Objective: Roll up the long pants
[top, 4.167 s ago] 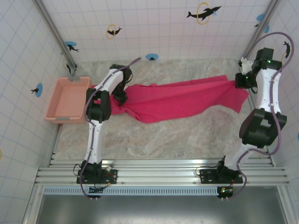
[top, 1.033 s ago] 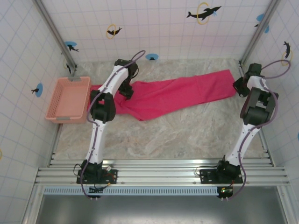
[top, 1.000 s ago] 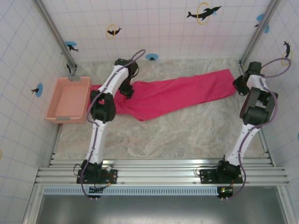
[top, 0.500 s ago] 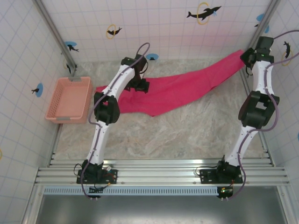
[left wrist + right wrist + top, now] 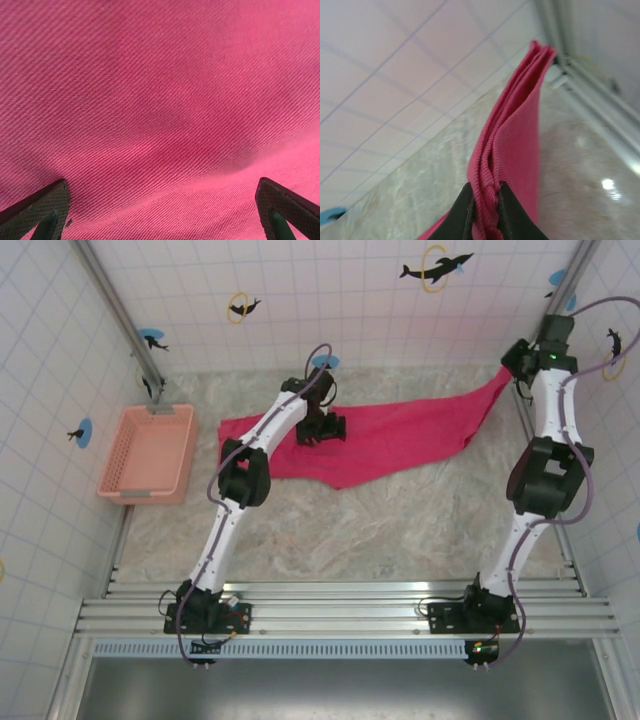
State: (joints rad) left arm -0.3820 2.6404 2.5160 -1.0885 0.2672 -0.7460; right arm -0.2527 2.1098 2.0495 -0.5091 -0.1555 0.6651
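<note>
My right gripper (image 5: 484, 202) pinching the long pants (image 5: 400, 435) leg end at two o'clock, my left gripper (image 5: 162, 210) spread wide over their middle

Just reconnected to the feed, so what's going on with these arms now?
The right gripper has its jaws shut on one end of the long pants, held up at the far right corner. The left gripper, jaws open, is down over the pants' left part. The rest lies stretched on the table, unrolled.

Your left gripper (image 5: 325, 428) reaches far forward, jaws spread wide; your right gripper (image 5: 484, 212), raised high, pinches the long pants (image 5: 400, 435).
</note>
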